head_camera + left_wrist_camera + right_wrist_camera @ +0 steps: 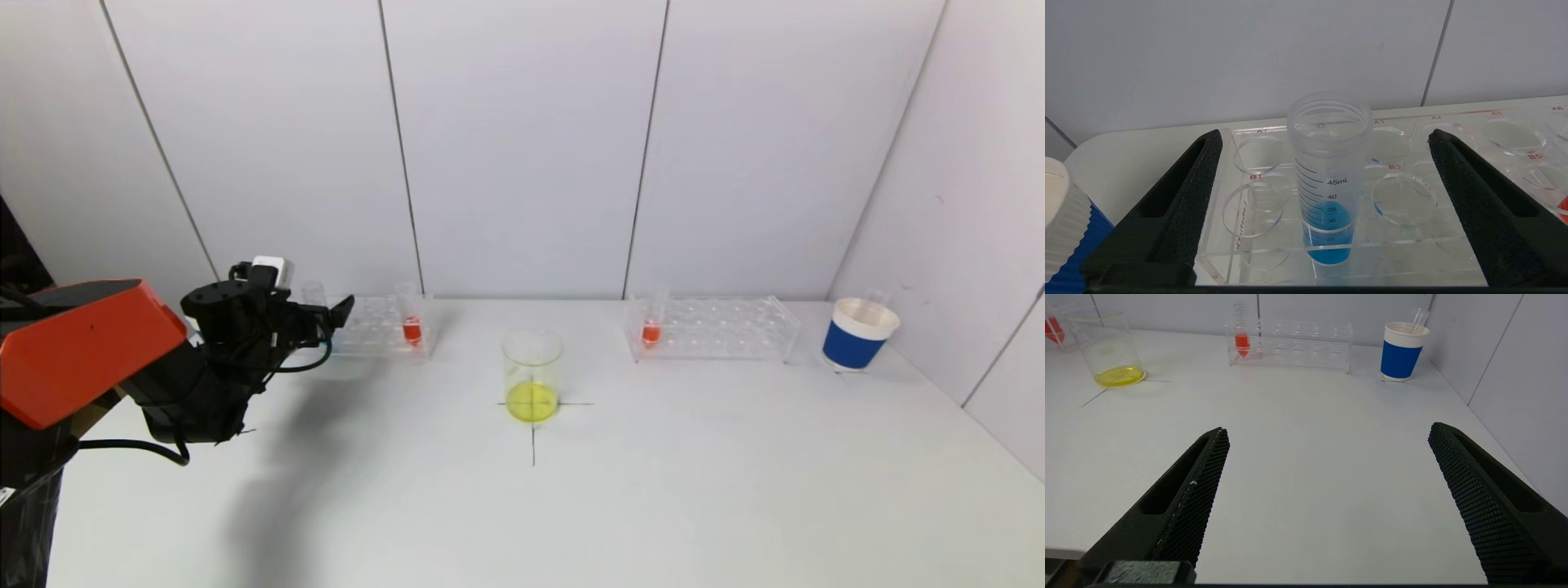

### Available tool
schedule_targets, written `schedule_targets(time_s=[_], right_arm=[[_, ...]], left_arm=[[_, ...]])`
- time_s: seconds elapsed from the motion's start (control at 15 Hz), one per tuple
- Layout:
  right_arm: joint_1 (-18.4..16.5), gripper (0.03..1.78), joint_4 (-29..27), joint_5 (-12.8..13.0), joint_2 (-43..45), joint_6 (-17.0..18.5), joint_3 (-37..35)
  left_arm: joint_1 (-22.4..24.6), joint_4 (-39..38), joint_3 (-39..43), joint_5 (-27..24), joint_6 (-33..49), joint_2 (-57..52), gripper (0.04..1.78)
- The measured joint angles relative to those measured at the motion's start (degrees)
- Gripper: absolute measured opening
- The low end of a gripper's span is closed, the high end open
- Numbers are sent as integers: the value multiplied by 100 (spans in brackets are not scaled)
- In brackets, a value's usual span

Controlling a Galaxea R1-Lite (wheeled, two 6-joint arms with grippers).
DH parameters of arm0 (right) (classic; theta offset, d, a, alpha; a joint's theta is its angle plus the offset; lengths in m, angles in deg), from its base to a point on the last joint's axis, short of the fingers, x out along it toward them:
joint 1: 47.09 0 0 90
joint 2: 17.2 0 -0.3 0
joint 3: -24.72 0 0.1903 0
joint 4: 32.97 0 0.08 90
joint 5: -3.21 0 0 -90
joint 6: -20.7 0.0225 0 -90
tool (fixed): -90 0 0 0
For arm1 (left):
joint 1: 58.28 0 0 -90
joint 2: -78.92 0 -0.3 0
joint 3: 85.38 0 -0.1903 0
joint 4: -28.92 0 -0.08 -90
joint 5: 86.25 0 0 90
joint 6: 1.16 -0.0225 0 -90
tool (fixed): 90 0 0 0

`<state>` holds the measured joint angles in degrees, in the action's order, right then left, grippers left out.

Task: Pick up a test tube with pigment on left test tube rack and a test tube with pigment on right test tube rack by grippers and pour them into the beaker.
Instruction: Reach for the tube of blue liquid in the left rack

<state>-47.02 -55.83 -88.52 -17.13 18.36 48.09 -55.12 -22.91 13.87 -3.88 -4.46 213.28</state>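
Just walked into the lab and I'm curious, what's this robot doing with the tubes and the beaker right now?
The left gripper is open around a tube of blue liquid standing in the left rack, not yet gripping it. The right gripper is open too, hovering over bare table, well short of the right rack and its red tube. The beaker in the middle holds some yellow liquid.

Beaker (532, 374) between two racks (384, 327) (712, 328)
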Motion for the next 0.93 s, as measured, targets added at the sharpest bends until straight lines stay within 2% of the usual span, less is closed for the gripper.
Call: schedule_targets(time_s=[0.13, 0.27, 0.47, 0.73, 0.8, 0.93], right_arm=[[0, 177, 0, 0, 0, 0, 0], [0, 177, 0, 0, 0, 2, 0], [0, 177, 0, 0, 0, 0, 0], [0, 177, 0, 0, 0, 2, 0], [0, 177, -2, 0, 0, 0, 0], [0, 177, 0, 0, 0, 0, 0]], left_arm=[[0, 0, 0, 2, 6, 1, 175], [0, 11, -13, 2, 6, 1, 163], [-2, 11, -26, 11, 6, 9, 127], [-2, 15, -33, 11, 6, 11, 55], [-2, 17, -35, 11, 11, 11, 47], [-2, 15, -35, 9, 11, 11, 44]])
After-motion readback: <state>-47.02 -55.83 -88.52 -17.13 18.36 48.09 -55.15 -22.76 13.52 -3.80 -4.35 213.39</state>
